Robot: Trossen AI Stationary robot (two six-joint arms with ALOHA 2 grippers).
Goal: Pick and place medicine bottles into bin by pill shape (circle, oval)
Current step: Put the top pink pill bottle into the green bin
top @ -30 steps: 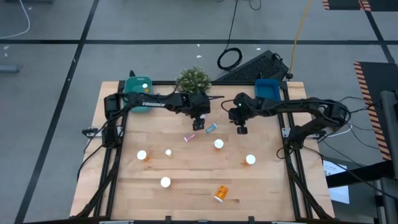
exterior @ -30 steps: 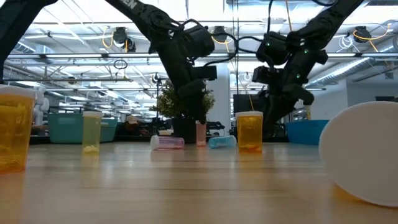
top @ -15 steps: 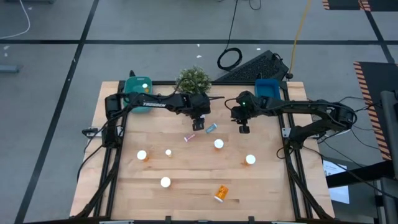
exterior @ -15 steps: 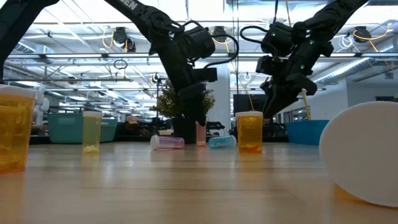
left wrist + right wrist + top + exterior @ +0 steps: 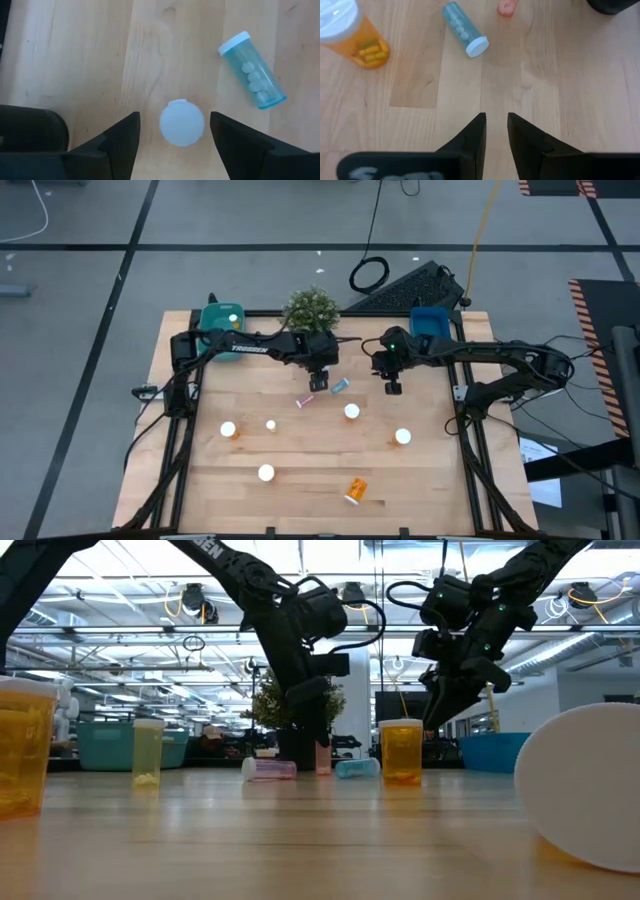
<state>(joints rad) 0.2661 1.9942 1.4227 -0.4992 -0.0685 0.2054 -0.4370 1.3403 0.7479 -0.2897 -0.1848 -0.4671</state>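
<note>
My left gripper [image 5: 320,383] hangs open over the far middle of the table. Its fingers [image 5: 120,137] stand on either side of an upright bottle's white cap [image 5: 181,123] without touching it. In the low view this bottle [image 5: 323,755] looks pinkish. A light blue bottle [image 5: 252,70] lies on its side just beside it, and a pinkish one [image 5: 305,401] lies nearby. My right gripper [image 5: 392,388] hovers slightly open and holds nothing, above bare wood [image 5: 496,116]. Several orange bottles stand upright, among them one at the middle [image 5: 352,412] and one at the right [image 5: 402,437].
A teal bin [image 5: 222,330] sits at the far left corner and a blue bin [image 5: 432,323] at the far right. A potted plant [image 5: 312,308] stands between them at the far edge. An orange bottle [image 5: 355,490] lies on its side near the front.
My right gripper has risen a little and its wrist has drawn back toward the table's far edge, tipping the fingers. It then stayed still.
</note>
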